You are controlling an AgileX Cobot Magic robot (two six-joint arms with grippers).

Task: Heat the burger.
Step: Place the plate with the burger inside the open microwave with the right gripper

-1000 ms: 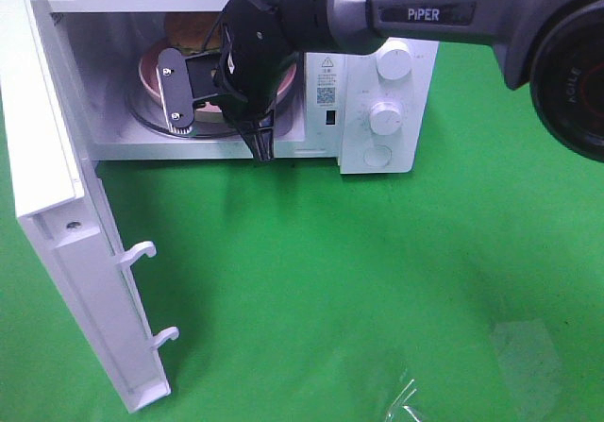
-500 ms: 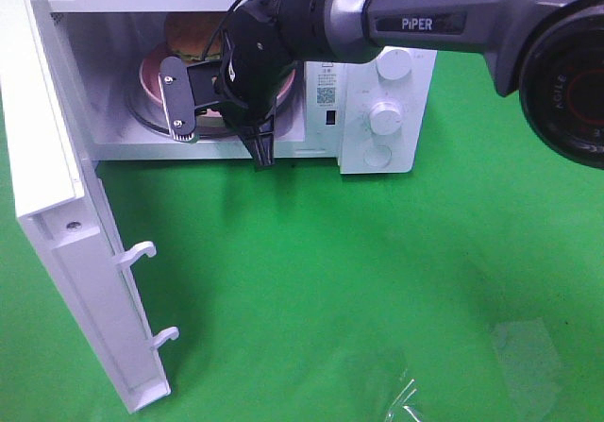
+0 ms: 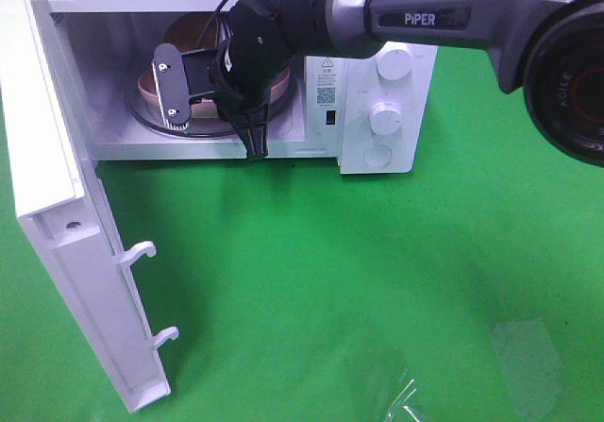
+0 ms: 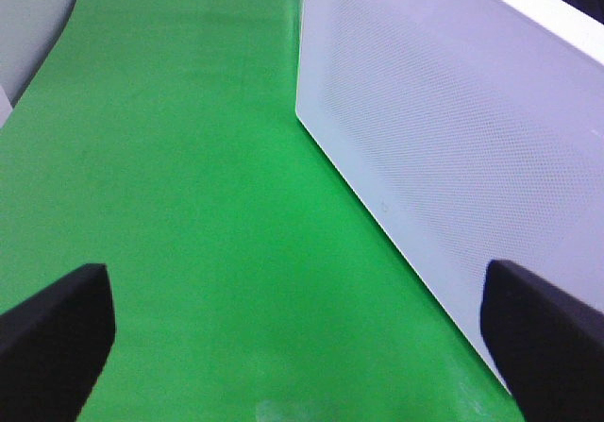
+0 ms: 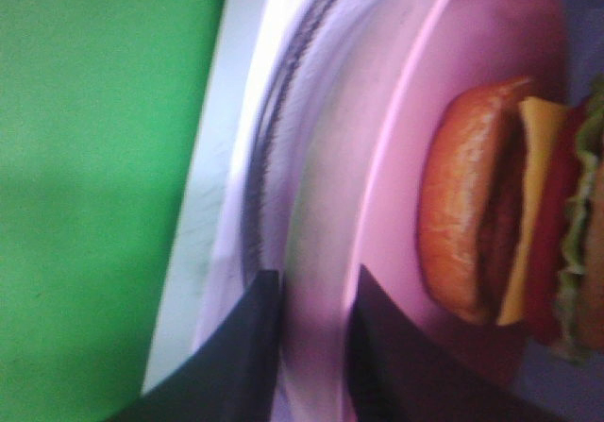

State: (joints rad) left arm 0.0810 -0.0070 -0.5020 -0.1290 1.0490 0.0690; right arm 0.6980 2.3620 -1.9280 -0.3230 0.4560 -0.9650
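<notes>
The microwave's door [image 3: 57, 205] stands swung out on the microwave's left. Beside a white perforated panel [image 4: 453, 139], probably that door, the left gripper [image 4: 300, 332] hangs over the green worktop [image 3: 377, 280] with its jaws wide and nothing between them. Inside the microwave [image 3: 377, 101] the burger [image 5: 500, 205] sits on a pink plate [image 5: 396, 158], which rests on the glass turntable [image 3: 151, 120]. The right gripper [image 5: 311, 346] reaches into the cavity mouth, its jaws narrow and straddling the plate's near rim. Whether they pinch the rim or have let go I cannot tell. I judge the loading step to be ending. Next, the right arm should back straight out without dragging the plate. Then the door needs closing and a knob [image 3: 385, 115] on the microwave's right panel needs turning.
</notes>
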